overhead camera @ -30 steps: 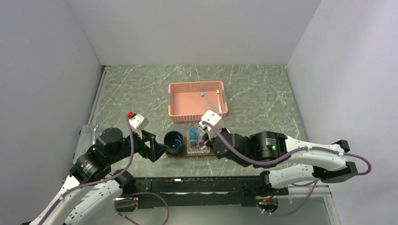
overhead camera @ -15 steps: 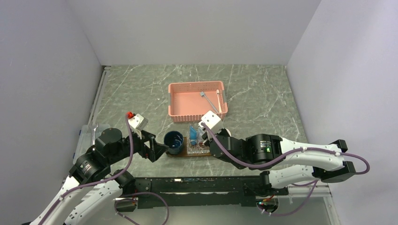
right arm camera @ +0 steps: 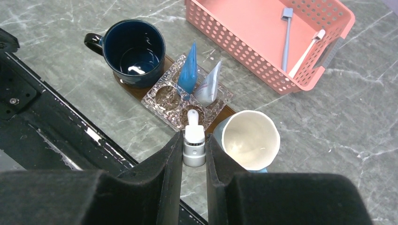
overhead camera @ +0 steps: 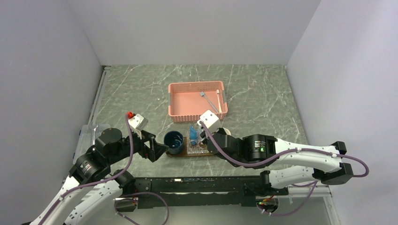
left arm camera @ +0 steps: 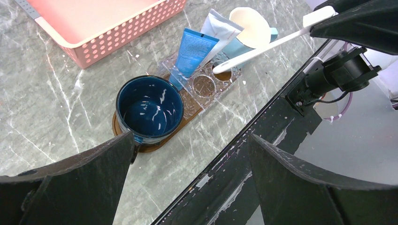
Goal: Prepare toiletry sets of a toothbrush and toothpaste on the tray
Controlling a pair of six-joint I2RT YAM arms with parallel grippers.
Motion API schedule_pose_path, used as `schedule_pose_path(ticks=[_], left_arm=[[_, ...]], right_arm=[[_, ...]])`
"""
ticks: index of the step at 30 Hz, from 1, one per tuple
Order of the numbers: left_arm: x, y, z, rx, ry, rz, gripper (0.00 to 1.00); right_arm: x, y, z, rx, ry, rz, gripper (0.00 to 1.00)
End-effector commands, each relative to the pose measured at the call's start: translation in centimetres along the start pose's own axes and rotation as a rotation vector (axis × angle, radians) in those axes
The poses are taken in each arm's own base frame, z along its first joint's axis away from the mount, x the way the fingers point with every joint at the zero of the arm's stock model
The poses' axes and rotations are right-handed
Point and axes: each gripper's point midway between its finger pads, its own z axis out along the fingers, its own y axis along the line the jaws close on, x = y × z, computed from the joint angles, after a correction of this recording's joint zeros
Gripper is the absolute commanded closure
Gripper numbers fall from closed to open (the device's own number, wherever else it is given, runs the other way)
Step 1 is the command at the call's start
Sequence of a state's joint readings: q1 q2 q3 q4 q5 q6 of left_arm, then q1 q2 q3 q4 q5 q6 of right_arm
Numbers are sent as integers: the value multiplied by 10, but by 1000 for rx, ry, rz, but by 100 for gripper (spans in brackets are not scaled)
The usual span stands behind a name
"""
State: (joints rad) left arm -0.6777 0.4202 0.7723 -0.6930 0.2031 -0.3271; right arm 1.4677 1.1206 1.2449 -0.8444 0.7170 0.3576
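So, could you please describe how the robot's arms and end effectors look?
Both arms have black joint housings, white links and trailing purple cables. The right arm carries a small green light. The left end effector and right end effector have flat black fingers.

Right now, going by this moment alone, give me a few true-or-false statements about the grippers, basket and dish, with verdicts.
1. The right gripper holds a white toothbrush. True.
2. The pink basket is empty. False: two toothbrushes lie in the pink basket.
3. The left gripper is shut on the dark blue mug. False: it is open, and the dark blue mug is ungripped.
4. Two toothpaste tubes stand in the clear dish. True.
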Motion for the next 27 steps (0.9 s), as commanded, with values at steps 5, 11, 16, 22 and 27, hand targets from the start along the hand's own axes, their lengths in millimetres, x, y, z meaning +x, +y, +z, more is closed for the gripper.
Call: schedule_pose_path(ticks=[5, 11, 16, 22, 27], left_arm=[[-12, 0, 1, -3, -53, 9, 4], [-11, 0, 1, -4, -52, 9, 4], [-11, 0, 1, -5, -50, 8, 4], [-11, 0, 2, -6, -51, 5, 4], [-10, 1, 2, -8, -47, 4, 4]], right_arm=[[-5, -5, 12, -54, -56, 100, 100], [7, -9, 19, -58, -57, 141, 100], [15, -10, 24, -51, -61, 166, 100], [19, -11, 25, -53, -81, 196, 100], [23, -11, 27, -59, -103, 225, 100]])
